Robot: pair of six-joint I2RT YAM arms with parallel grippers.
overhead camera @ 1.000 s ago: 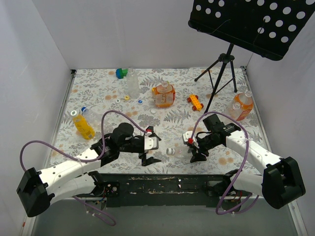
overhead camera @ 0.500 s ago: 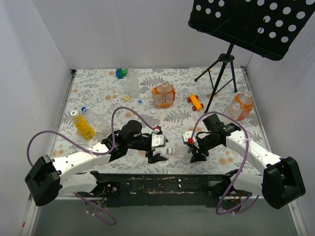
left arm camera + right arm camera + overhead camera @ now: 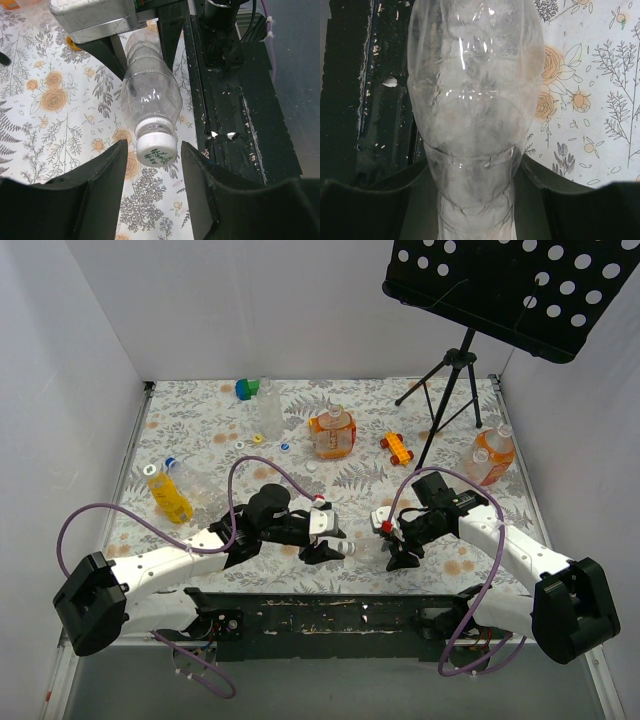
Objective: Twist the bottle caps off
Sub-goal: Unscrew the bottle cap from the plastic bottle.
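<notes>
Where the black mounting rail runs along the near edge of the flowered surface, the two arms meet over a clear bottle that lies on its side parallel to that edge. The right arm has its jaws clamped on the bottle's body; in the right wrist view the plastic is pressed between the two fingers. It is not clear whether the bottle touches the surface. Its white cap is on the neck and points toward the left arm. That arm's jaws stand apart, one finger on each side of the cap, with a sliver of gap showing on both sides. Farther back on the left lies a yellow-filled bottle, with another colourless bottle just beside it. Beyond them, several loose caps are scattered near a squat orange bottle and a tall colourless bottle. An orange toy car sits right of the squat bottle, and a further orange bottle stands near the right wall. At the back are a green-and-blue block and the tripod of a music stand.
</notes>
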